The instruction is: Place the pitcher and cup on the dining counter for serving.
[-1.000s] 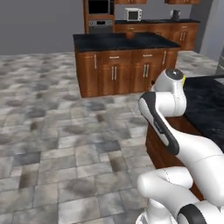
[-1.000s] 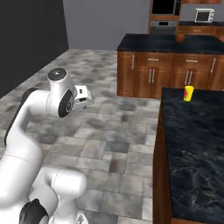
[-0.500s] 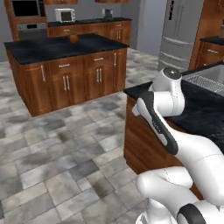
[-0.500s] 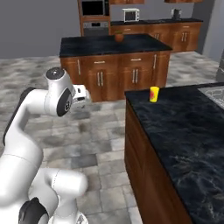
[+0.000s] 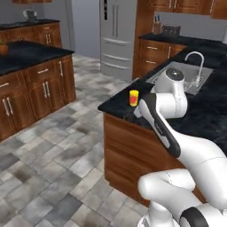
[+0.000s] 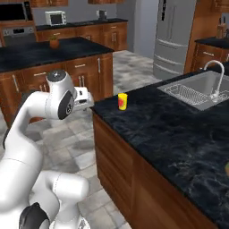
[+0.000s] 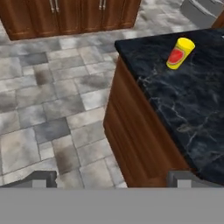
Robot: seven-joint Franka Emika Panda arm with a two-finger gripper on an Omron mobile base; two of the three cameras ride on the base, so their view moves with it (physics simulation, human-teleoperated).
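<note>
One yellow cup (image 7: 180, 53) with a red-orange mark on its side stands upright on the worktop (image 6: 179, 134), near the black stone's corner and well apart from the steel sink (image 6: 197, 89) set further along the same slab. In the left base view the cup (image 5: 134, 97) sits just beyond the arm's bent elbow; in the right base view the cup (image 6: 122, 101) stands close to the worktop's near edge.

The hand (image 6: 85, 99) hangs off the end of the worktop, over the tiled floor (image 7: 52, 96), beside the corner and apart from the cup. Its two fingertips (image 7: 41, 178) stand spread wide, released, with nothing between them and nothing touching them; the hand view looks down past them at the floor, the brown cabinet side and the marbled top.

One faucet (image 6: 217, 78) arches over the sink. One separate black-topped island (image 6: 49, 51) stands across the floor, carrying one small orange-brown object (image 6: 54, 41) too small to make out. One microwave (image 6: 55, 18) sits on the far wall counter, and one steel refrigerator (image 5: 116, 35) stands behind.
</note>
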